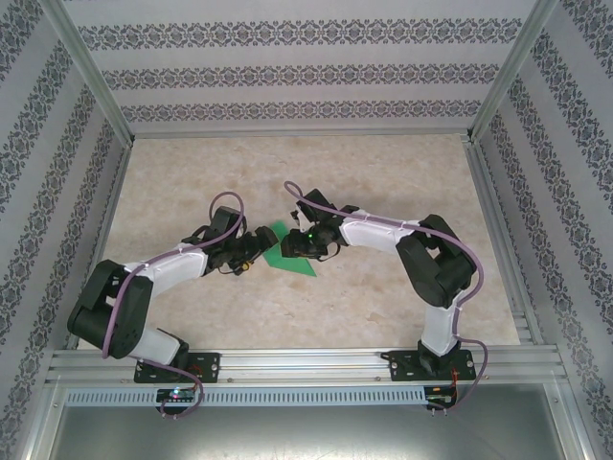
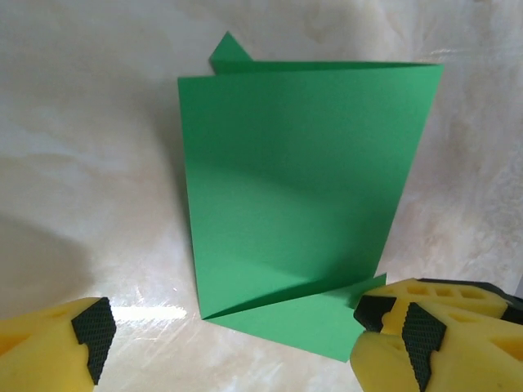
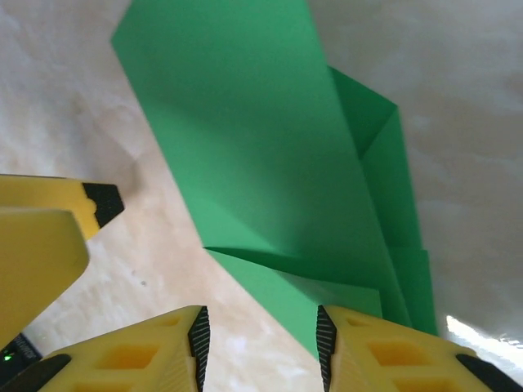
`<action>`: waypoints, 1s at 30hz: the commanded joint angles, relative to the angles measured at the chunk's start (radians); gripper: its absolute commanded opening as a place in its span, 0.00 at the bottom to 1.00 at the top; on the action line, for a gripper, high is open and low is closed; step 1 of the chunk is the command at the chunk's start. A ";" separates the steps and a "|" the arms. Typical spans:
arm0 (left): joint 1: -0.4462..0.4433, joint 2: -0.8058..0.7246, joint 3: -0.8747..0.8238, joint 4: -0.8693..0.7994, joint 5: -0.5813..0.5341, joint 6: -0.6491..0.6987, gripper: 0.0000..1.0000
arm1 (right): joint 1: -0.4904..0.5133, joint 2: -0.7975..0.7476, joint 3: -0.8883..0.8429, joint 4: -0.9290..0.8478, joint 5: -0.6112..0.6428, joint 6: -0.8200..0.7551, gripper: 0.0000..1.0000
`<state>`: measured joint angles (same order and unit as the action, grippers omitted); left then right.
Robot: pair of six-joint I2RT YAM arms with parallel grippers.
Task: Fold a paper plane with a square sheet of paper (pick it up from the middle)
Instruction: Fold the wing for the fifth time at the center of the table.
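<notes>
Tabletop: beige marbled surface (image 1: 383,307) is reflecting light.
Walls: patterned wallpaper panels (image 1: 306,77) are enclosing three edges.
Rail: slotted aluminium bar (image 1: 306,362) is lining the near edge.

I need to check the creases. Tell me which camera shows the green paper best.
The left wrist view: the green paper lies almost whole in frame, its edges and fold lines clear. The right wrist view cuts off its top; the top external view shows it small and partly hidden.

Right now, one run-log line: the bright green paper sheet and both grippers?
paper: bright green sheet, partly folded, on beige table | left gripper: open, at its edge | right gripper: open, nothing held
</notes>
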<state>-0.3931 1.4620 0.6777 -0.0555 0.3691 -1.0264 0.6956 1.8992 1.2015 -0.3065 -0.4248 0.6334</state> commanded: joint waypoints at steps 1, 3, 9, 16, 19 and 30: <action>-0.015 0.007 -0.013 0.049 0.020 -0.036 0.87 | -0.016 0.030 0.021 -0.017 0.032 -0.004 0.38; -0.017 0.012 -0.019 0.058 0.026 -0.048 0.80 | -0.026 0.041 0.015 -0.007 0.030 -0.007 0.34; -0.027 0.026 -0.037 0.113 0.041 -0.066 0.71 | -0.054 0.070 -0.005 0.019 -0.003 0.000 0.24; -0.032 0.061 -0.056 0.177 0.069 -0.089 0.69 | -0.090 0.082 -0.054 0.079 -0.059 0.044 0.22; -0.036 0.084 -0.062 0.218 0.093 -0.111 0.67 | -0.113 0.089 -0.084 0.142 -0.115 0.088 0.21; -0.046 0.123 -0.044 0.244 0.105 -0.133 0.53 | -0.169 0.096 -0.151 0.276 -0.221 0.179 0.20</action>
<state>-0.4263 1.5665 0.6308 0.1524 0.4633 -1.1446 0.5407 1.9610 1.0733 -0.0685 -0.6243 0.7769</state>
